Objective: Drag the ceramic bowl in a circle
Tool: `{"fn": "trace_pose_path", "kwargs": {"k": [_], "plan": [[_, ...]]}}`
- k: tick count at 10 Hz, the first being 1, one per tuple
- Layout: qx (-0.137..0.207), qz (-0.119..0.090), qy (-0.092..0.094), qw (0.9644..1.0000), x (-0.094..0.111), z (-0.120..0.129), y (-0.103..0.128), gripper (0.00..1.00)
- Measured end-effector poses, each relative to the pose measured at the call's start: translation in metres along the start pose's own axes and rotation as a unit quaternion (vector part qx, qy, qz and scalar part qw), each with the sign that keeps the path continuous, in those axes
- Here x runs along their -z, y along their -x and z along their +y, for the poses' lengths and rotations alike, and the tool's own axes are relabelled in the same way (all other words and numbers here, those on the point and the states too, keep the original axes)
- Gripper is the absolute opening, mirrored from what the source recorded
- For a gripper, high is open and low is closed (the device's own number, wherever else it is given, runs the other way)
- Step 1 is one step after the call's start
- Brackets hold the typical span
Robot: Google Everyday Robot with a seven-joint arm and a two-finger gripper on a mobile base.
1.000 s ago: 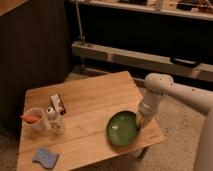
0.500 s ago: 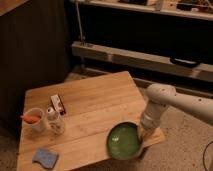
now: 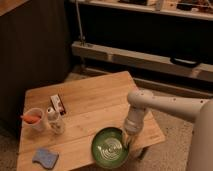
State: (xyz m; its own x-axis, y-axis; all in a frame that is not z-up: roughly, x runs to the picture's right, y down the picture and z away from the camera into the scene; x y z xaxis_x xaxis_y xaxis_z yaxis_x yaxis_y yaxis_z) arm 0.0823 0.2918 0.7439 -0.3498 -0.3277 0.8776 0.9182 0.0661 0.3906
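The ceramic bowl (image 3: 110, 149) is round, shallow and glossy dark green with pale swirls inside. It is held over the front edge of the wooden table (image 3: 95, 102), right of centre, and seems to reach slightly past the edge. My gripper (image 3: 128, 135) comes down on the bowl's right rim from the white arm (image 3: 165, 106) that enters from the right. The small white mug with an orange carrot (image 3: 34, 120) stands at the table's left side.
A small bottle (image 3: 54, 121) and a flat box (image 3: 58, 104) stand next to the mug. A blue sponge (image 3: 45, 158) lies at the front left corner. Behind the table are a dark cabinet wall and a long low shelf (image 3: 150, 60).
The bowl has been carried toward the table's front edge and to the left, with the gripper staying at its right rim. The arm has folded lower and closer in.
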Motion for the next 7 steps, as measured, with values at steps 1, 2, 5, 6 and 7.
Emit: {"fn": "trace_pose_path", "kwargs": {"k": [1,2,5,6,7], "plan": [[0.026,-0.014,0.001,0.9995,-0.010,-0.020,-0.007,0.00],[0.051,-0.027,0.003,0.9983,-0.020,-0.037,-0.015,0.00],[0.082,-0.029,0.000,0.9962,-0.023,-0.055,-0.040,0.00],[0.086,-0.021,-0.002,0.9960,-0.018,-0.058,-0.048,0.00],[0.089,-0.011,-0.004,0.9959,-0.011,-0.061,-0.057,0.00]]}}
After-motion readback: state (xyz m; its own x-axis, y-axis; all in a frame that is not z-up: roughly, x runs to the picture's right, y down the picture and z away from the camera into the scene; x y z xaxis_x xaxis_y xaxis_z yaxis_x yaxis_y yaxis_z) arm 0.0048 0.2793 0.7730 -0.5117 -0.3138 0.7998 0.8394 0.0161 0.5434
